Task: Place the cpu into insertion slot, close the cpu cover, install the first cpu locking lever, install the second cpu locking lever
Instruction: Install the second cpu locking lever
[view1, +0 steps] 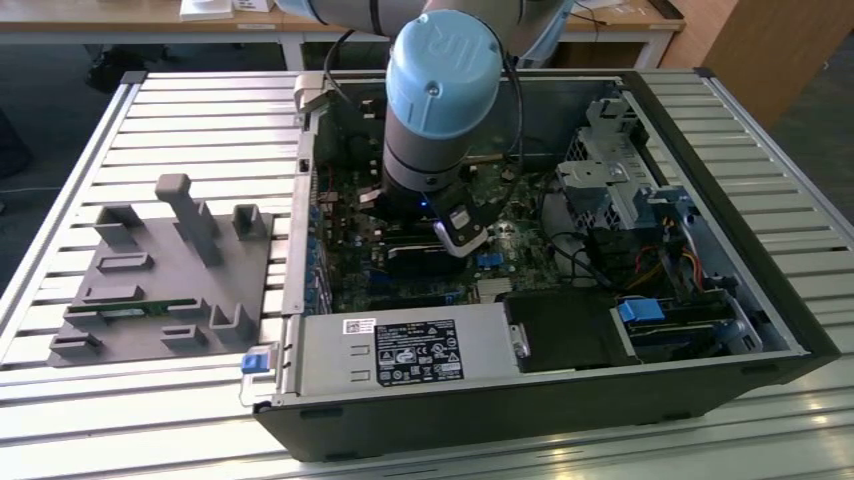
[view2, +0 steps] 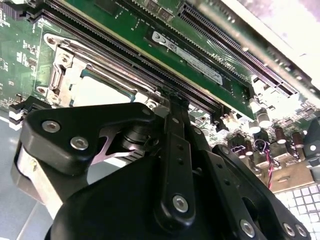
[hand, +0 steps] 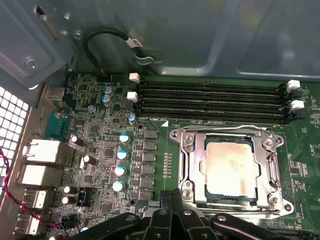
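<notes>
The arm (view1: 441, 100) stands nearly upright, reaching straight down into the open case (view1: 694, 330), its gripper (hand: 172, 196) poised just beside the slot (hand: 187, 145). The cpu (hand: 230, 167) lies in that slot under the closed cover (hand: 272, 165). The fingers (view2: 176, 117) look drawn together, gripping nothing.

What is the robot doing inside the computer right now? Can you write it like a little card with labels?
place: open computer case lying on a slatted table
arm: reaches down into the case, over the green motherboard
gripper: sits low beside the insertion slot
cpu: lies flat in the insertion slot, silvery top showing
cpu cover: down around the cpu, which shows through its window
memory slots: long, black, beside the socket
locking levers: cannot tell if they are latched
grey fixture: on the table, at the exterior view's left
</notes>
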